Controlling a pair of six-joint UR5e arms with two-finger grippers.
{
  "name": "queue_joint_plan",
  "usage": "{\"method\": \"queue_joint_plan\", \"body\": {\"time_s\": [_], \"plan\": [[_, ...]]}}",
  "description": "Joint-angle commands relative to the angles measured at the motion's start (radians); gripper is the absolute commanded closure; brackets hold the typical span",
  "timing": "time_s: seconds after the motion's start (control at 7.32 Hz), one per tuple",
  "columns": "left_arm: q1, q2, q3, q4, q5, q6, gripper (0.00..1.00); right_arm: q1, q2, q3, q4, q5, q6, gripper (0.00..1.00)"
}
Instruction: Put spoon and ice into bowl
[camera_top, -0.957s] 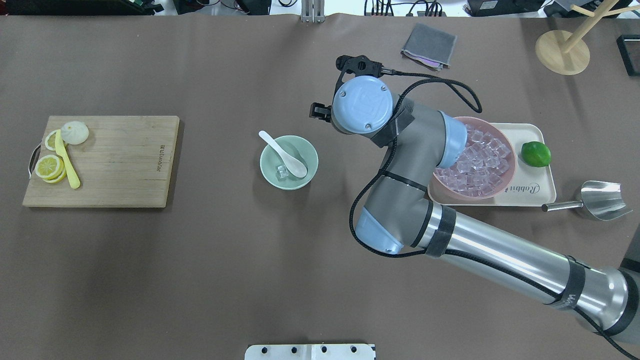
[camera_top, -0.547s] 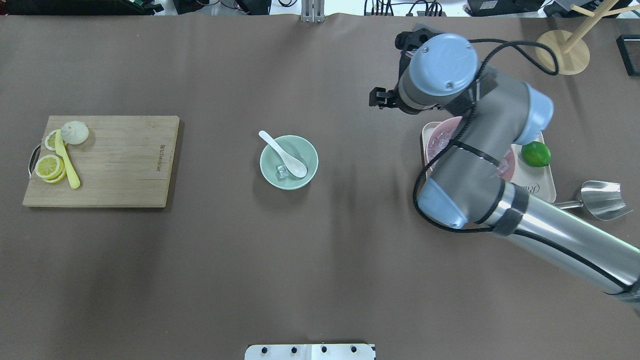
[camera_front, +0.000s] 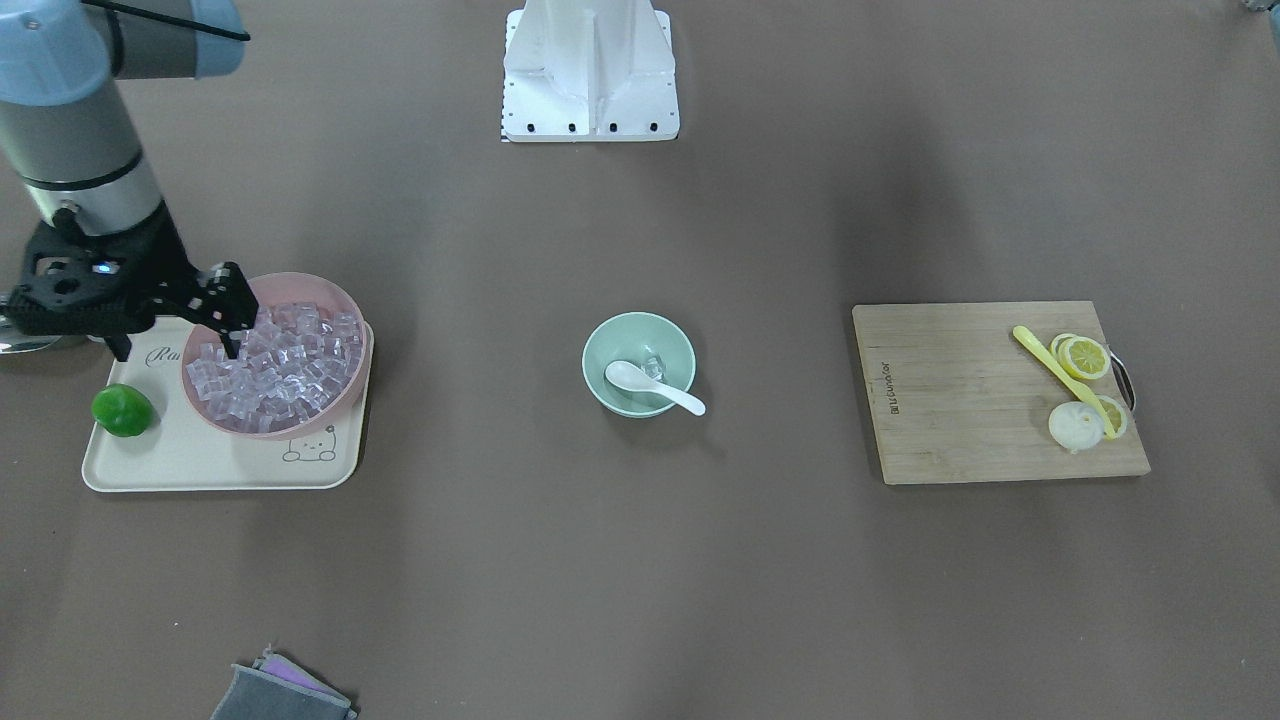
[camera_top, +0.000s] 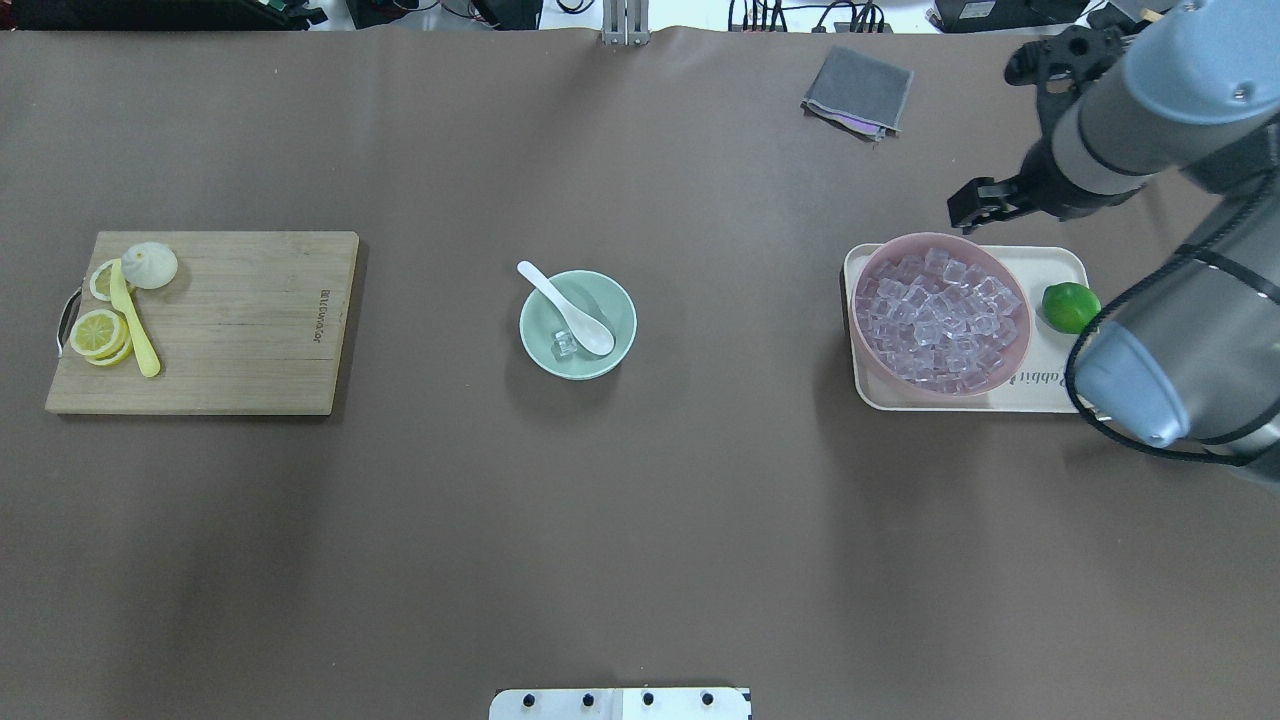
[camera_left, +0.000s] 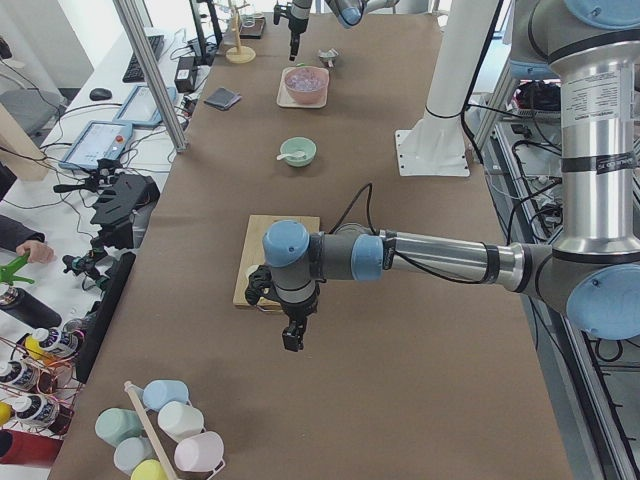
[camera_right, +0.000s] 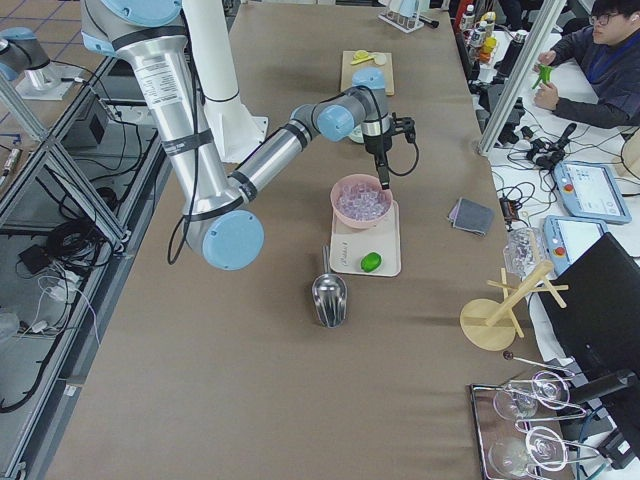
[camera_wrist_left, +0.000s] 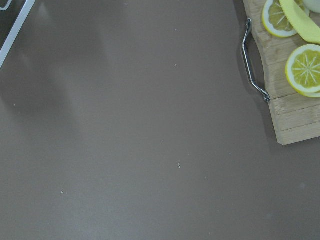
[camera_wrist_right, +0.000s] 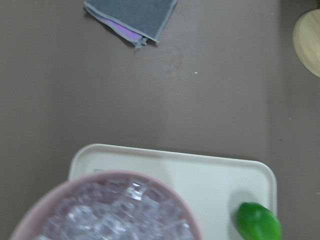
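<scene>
Overhead exterior reading: 12 o'clock is taken as pointing away from the robot.
Step in hand: both placements are judged done. The spoon (camera_top: 570, 315) lies with its scoop inside the bowl (camera_top: 610, 300) at mid-table, its handle propped over the rim toward 10 o'clock. One ice (camera_top: 565, 345) cube sits on the bowl's floor just beside the scoop.
Right gripper (camera_front: 175, 338): it is held above the tray (camera_top: 1060, 265) at 3 o'clock of the bowl, jaws apart, with nothing carried.
Left gripper (camera_left: 292, 335): it is hung over bare table off the cutting board (camera_top: 250, 330); whether its jaws are apart cannot be told.
Next move: no fresh grasp is judged necessary, only that the arms be parked.
Surroundings: lemon slices (camera_top: 98, 333) and a yellow utensil (camera_top: 135, 325) are seen on the board at 9 o'clock. A pink bowl (camera_top: 940, 392) of cubes and a lime (camera_top: 1070, 307) are seen on the tray, and a folded cloth (camera_top: 860, 90) farther off at 1 o'clock.
Obstruction: none is seen near the bowl.
</scene>
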Motion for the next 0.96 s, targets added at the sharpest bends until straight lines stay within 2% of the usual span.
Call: {"method": "queue_joint_plan", "body": {"time_s": [0.0,0.14,0.27,0.41,0.55,0.82], "plan": [[-0.005,0.011,-0.006,-0.005,-0.001,0.001,0.0,0.173,-0.237,0.1,-0.004,0.119,-0.299,0.0],[-0.003,0.011,0.008,-0.006,-0.001,0.001,0.0,0.252,-0.343,0.114,0.006,0.16,-0.437,0.0],[-0.003,0.013,0.008,-0.006,-0.001,0.001,0.0,0.34,-0.419,0.108,0.003,0.168,-0.649,0.0],[-0.003,0.013,0.009,-0.008,-0.001,0.003,0.0,0.414,-0.494,0.097,0.003,0.168,-0.759,0.0],[-0.003,0.013,0.009,-0.008,-0.001,0.004,0.0,0.465,-0.566,0.068,0.003,0.214,-0.8,0.0],[-0.003,0.013,0.019,-0.013,0.001,0.009,0.0,0.495,-0.617,0.033,0.003,0.234,-0.803,0.0]]}}
